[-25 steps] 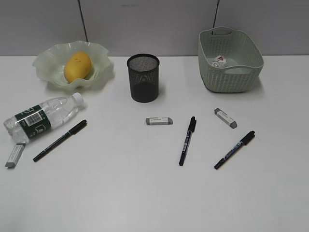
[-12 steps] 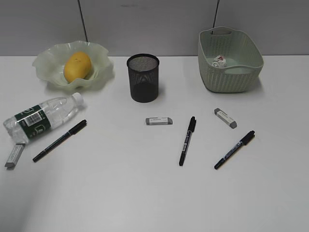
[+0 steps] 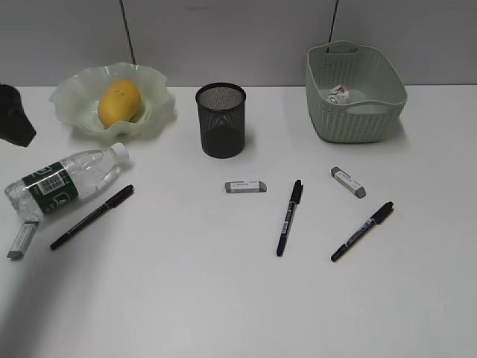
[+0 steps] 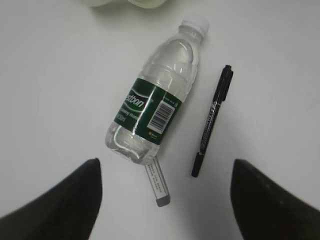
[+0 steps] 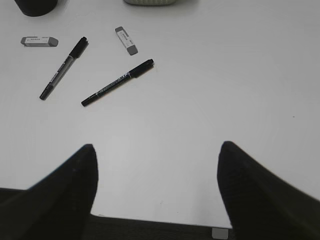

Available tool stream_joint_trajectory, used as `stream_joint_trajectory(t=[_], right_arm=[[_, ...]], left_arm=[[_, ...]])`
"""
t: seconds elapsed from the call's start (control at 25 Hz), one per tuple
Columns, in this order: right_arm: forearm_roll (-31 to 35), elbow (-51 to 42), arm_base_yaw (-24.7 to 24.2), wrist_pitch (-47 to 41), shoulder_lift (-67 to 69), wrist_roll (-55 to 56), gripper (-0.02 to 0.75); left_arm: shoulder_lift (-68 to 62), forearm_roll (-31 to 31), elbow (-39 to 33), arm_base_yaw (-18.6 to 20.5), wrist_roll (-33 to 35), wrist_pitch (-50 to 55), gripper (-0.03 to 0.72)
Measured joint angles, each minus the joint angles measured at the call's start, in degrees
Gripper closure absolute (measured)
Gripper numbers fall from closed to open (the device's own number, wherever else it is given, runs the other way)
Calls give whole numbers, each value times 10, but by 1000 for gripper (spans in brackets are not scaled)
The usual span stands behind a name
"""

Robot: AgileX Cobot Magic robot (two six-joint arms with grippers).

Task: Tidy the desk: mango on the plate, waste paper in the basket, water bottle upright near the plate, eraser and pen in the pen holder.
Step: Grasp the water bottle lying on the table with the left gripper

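The mango lies in the wavy plate at the back left. Waste paper sits inside the basket. On its side at the left lies the water bottle, cap toward the plate. The black mesh pen holder stands mid-back. Three erasers and three pens lie on the desk. My left gripper hangs open above the bottle's base and the left eraser. My right gripper is open over bare desk.
A dark part of the left arm shows at the left edge, beside the plate. The desk's front edge runs just under the right gripper. A grey wall closes the back.
A dark part of the left arm has come into the exterior view at the left edge. The objects on the desk lie where they were.
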State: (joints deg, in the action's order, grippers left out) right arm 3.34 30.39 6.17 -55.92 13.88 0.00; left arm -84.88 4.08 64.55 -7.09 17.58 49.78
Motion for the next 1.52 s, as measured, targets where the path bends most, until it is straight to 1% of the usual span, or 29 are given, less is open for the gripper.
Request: stream_joint_trajectory(t=[0.08, 0.28, 0.48, 0.68, 0.8, 0.96, 1.2, 1.52], right_arm=[[0, 0, 0, 0, 0, 0, 153], [0, 0, 0, 0, 0, 0, 153], [0, 0, 0, 0, 0, 0, 153], [0, 0, 0, 0, 0, 0, 153], [0, 0, 0, 0, 0, 0, 153], [0, 0, 0, 0, 0, 0, 153], [0, 0, 0, 0, 0, 0, 153], [0, 0, 0, 0, 0, 0, 153]], left_arm=[[-45, 2, 34, 0, 25, 10, 74], [-153, 10, 105, 0, 72, 35, 22], [-237, 14, 175, -1, 113, 72, 17], [-305, 8, 247, -23, 135, 118, 17], [-339, -24, 283, -43, 137, 147, 17], [-371, -49, 304, -52, 138, 171, 18], [-384, -90, 306, -52, 138, 162, 18], [-415, -94, 308, -53, 138, 146, 21]])
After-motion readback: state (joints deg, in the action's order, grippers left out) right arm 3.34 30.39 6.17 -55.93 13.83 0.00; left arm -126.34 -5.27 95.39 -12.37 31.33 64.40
